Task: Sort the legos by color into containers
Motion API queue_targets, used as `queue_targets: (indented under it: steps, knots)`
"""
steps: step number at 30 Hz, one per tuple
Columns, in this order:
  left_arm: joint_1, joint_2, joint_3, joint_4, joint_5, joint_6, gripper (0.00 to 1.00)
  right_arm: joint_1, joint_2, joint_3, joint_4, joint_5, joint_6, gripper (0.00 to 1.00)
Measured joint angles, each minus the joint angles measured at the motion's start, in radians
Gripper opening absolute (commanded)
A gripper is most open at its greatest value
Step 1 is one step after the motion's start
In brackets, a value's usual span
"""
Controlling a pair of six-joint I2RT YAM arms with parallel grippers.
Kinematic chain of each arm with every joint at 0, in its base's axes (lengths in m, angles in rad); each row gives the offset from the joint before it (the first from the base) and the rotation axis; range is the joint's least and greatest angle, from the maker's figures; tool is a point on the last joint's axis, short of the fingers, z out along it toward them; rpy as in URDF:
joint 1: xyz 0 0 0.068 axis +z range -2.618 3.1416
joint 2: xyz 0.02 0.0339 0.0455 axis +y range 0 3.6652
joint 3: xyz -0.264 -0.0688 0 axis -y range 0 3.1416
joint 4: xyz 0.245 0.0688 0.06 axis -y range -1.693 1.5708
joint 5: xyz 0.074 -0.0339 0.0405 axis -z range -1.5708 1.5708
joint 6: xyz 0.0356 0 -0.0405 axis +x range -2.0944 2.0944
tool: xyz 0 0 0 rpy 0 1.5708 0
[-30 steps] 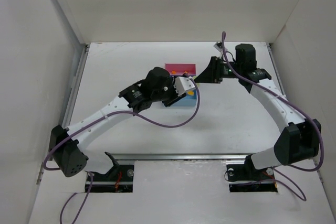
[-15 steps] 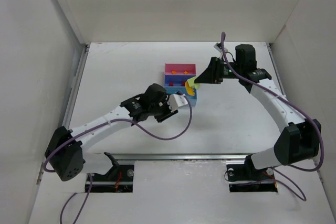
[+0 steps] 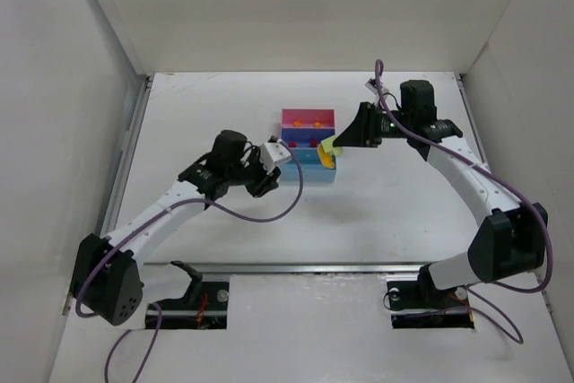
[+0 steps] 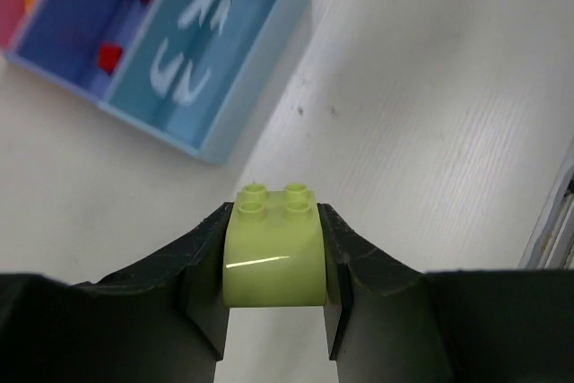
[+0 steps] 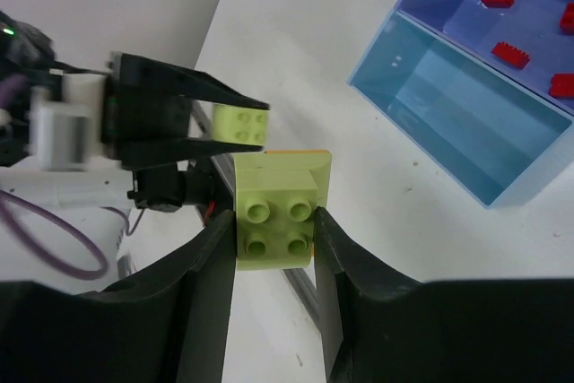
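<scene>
- left gripper (image 4: 273,226): closed on a lime brick (image 4: 273,262), studs pointing forward, both fingers flat on its sides. The brick hangs over bare table (image 4: 430,114), just off the corner of the light blue bin (image 4: 260,69), not over it.
- tray (image 3: 284,128), mid table between the arms: pink bin (image 3: 308,113) at the far end with two orange bricks (image 3: 297,121). The dark blue bin (image 4: 67,29) in the middle holds red bricks (image 4: 109,57). The light blue bin nearest the arms looks empty in both wrist views.
- right gripper (image 5: 273,253): clamped on a second lime brick (image 5: 276,190), studs toward the camera. It hangs high over the tray's right part, at the light blue bin's right end.
- orange piece (image 5: 291,151) shows just behind that brick; can't tell if it's stuck to it or lying on the table.
- Step, by my read: drop lime into the light blue bin, the only one unused.
- To do it well:
  - go one arm at a time, since both grippers crowd the same bin and could knock together;
  - centre the brick over the bin floor, clear of the divider to the dark blue bin;
  - come down low before letting go so it doesn't bounce out;
  - don't nudge the tray wall, it looks light and could slide.
</scene>
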Motion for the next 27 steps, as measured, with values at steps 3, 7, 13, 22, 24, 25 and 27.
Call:
queue_targets:
  steps: [3, 7, 13, 22, 24, 25, 27]
  knots:
    - [0.073, -0.061, 0.002, 0.064, 0.134, 0.027, 0.00, 0.000, -0.004, 0.000, -0.005, 0.018, -0.004, 0.00]
    - [0.081, -0.226, -0.091, 0.230, 0.254, 0.117, 0.00, 0.000, -0.022, -0.001, -0.015, 0.036, -0.008, 0.00]
    - [0.060, -0.301, -0.121, 0.316, 0.321, 0.305, 0.00, 0.000, -0.038, -0.002, -0.016, 0.051, -0.018, 0.00]
    - [0.059, -0.068, 0.006, 0.286, 0.303, 0.260, 0.00, -0.003, -0.027, -0.002, -0.020, 0.057, -0.028, 0.00]
    - [0.069, 0.069, 0.142, 0.232, 0.296, 0.195, 0.00, -0.003, -0.014, 0.003, -0.024, 0.057, -0.032, 0.00]
    - [0.076, 0.143, 0.227, 0.183, 0.295, 0.161, 0.00, -0.004, -0.007, 0.005, -0.025, 0.058, -0.034, 0.00]
    - [0.083, 0.274, 0.374, 0.113, 0.292, 0.116, 0.00, -0.006, 0.000, 0.008, -0.031, 0.058, -0.038, 0.00]
